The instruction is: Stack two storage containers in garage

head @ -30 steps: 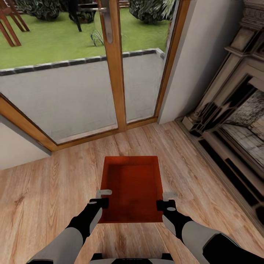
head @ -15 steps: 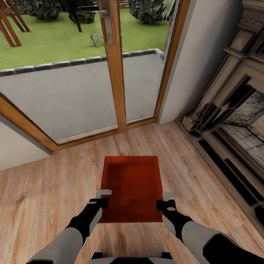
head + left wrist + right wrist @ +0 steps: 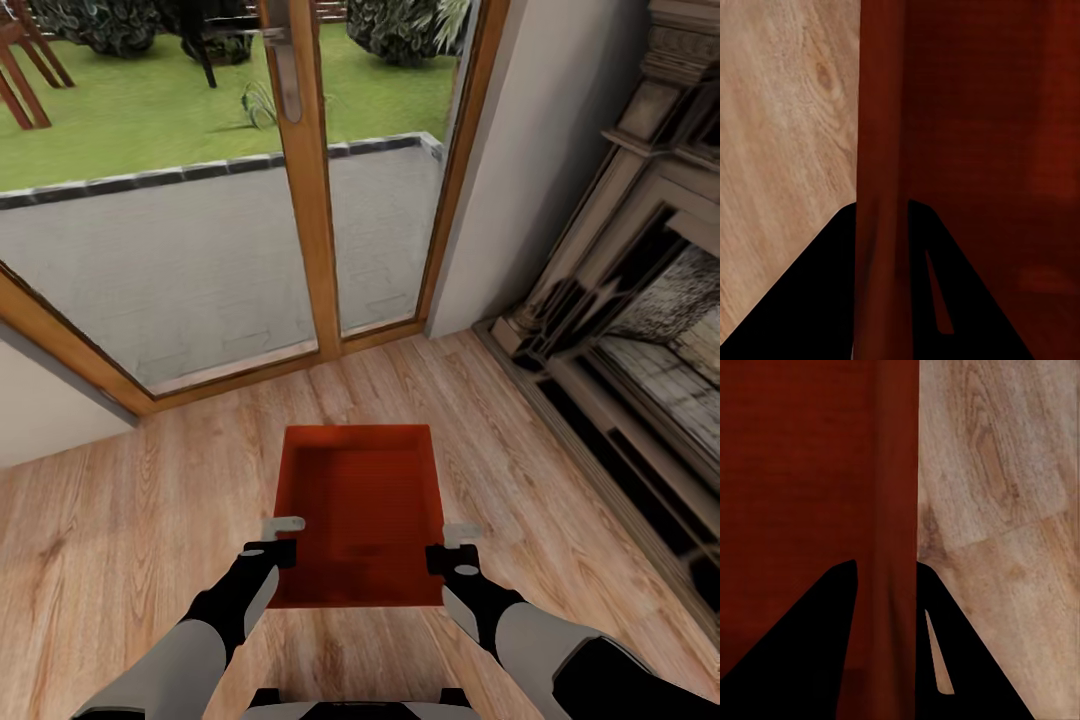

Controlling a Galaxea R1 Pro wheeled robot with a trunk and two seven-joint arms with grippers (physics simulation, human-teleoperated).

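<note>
Both arms reaching forward, left gripper and right gripper clamping storage container side walls

Bare wood floor lies open left and right of the red bin. Glass doors block the far side; the fireplace closes off the far right.

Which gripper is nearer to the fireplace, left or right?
Right. The right gripper grips the red container's wall on the side facing the fireplace; the left gripper grips the opposite wall, farther away.
</note>
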